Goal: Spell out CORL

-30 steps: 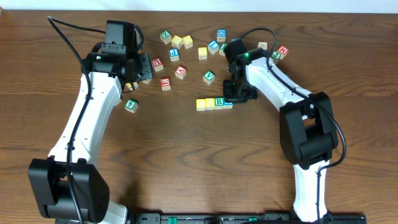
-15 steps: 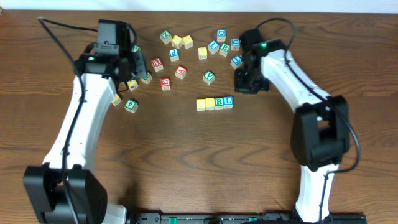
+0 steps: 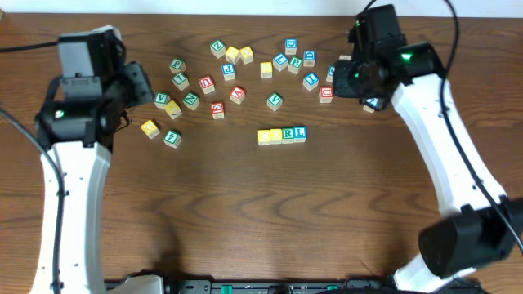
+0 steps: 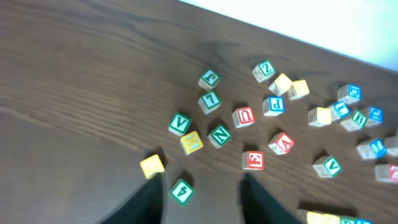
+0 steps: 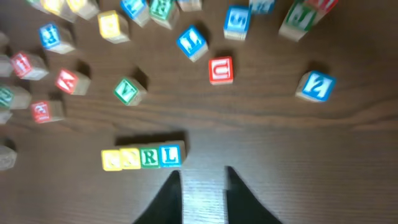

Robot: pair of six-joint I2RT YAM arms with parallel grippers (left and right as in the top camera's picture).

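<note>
A row of four blocks [image 3: 282,135] lies mid-table: two yellow ones, a green R and a blue L at the right end. It also shows in the right wrist view [image 5: 143,157]. My right gripper [image 3: 358,79] is above the table to the right of the row, and its fingers [image 5: 204,196] are slightly open and empty. My left gripper [image 3: 137,84] is high at the far left, and its fingers [image 4: 202,202] are open and empty. The yellow blocks' letters are too blurred to read.
Several loose letter blocks lie scattered behind the row, among them a green V [image 3: 275,101], a red U [image 3: 326,93] and a blue block [image 3: 372,102]. A yellow block [image 3: 149,128] and a green block [image 3: 172,138] lie at the left.
My right gripper moved away from the blue L block at the right end of the row and pulled back up and to the right. My left arm drew away to the left.
</note>
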